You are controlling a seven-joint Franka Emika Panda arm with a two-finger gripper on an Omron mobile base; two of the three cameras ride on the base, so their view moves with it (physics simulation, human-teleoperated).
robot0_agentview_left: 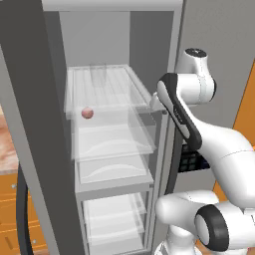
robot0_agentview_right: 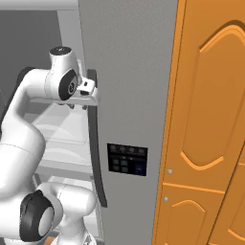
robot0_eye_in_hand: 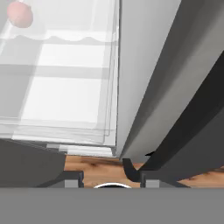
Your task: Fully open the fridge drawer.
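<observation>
The grey fridge (robot0_agentview_left: 149,45) stands with its left door (robot0_agentview_left: 30,124) swung open. Stacked translucent drawers (robot0_agentview_left: 112,134) fill it, and the upper ones sit inside, not past the front. A small pink ball (robot0_agentview_left: 87,113) lies in an upper drawer, also visible as the ball (robot0_eye_in_hand: 19,15) in the hand view. My gripper (robot0_agentview_left: 153,103) hovers at the right front corner of the top drawer (robot0_agentview_left: 107,87), beside the black curved handle (robot0_agentview_right: 93,139) of the shut right door. In the hand view the gripper (robot0_eye_in_hand: 109,179) is open with nothing between its fingertips (robot0_eye_in_hand: 72,177), and the drawers (robot0_eye_in_hand: 61,87) lie below to the left.
The shut right fridge door (robot0_agentview_right: 129,72) carries a dark control panel (robot0_agentview_right: 127,159). A tall orange cabinet door (robot0_agentview_right: 210,119) stands right of the fridge. Orange wooden drawers (robot0_agentview_left: 10,199) and a counter edge sit left of the open door. Wooden floor (robot0_eye_in_hand: 94,166) lies below.
</observation>
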